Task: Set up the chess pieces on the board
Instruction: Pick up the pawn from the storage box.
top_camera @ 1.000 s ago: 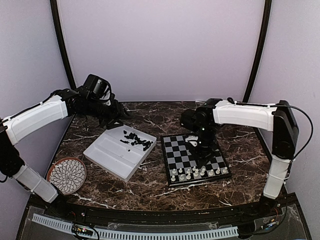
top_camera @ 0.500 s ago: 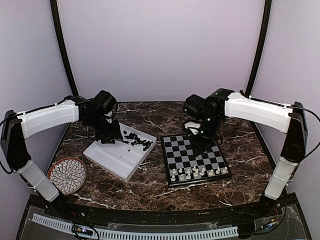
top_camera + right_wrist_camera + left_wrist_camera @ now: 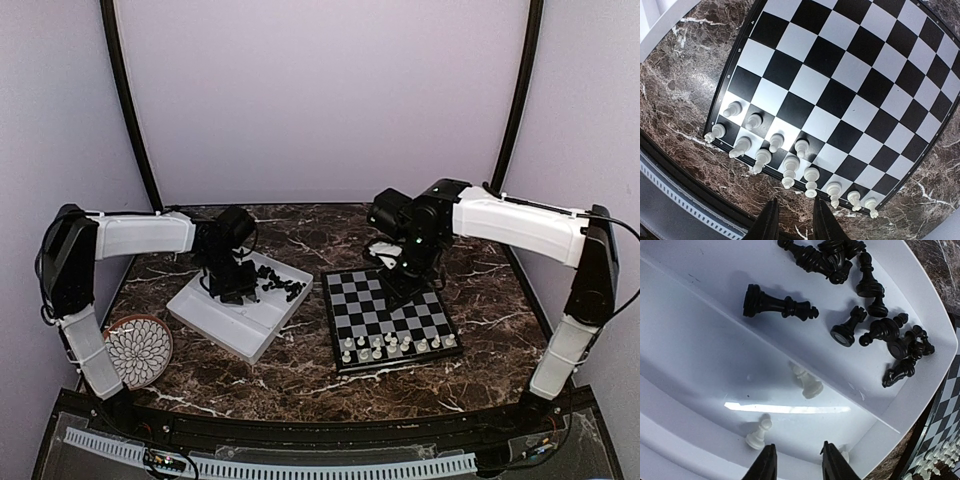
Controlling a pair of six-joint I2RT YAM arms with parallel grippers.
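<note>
You're looking at a table (image 3: 675, 100) with a dark brown, white-veined marble look, smooth and faintly polished. The white tray (image 3: 715, 370) reads as glossy plastic, with a bright streak of glare across its floor. The black chess pieces (image 3: 780, 305) shine like moulded plastic, and the white chess pieces (image 3: 790, 165) look duller. The board (image 3: 840, 100) is flat and smooth.

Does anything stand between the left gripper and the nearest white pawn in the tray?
Nothing visible does. The left gripper hangs open over the tray, and the white pawn sits just beside its tip, with only bare tray floor between them. The black pieces lie behind the divider, in the other compartment.
</note>
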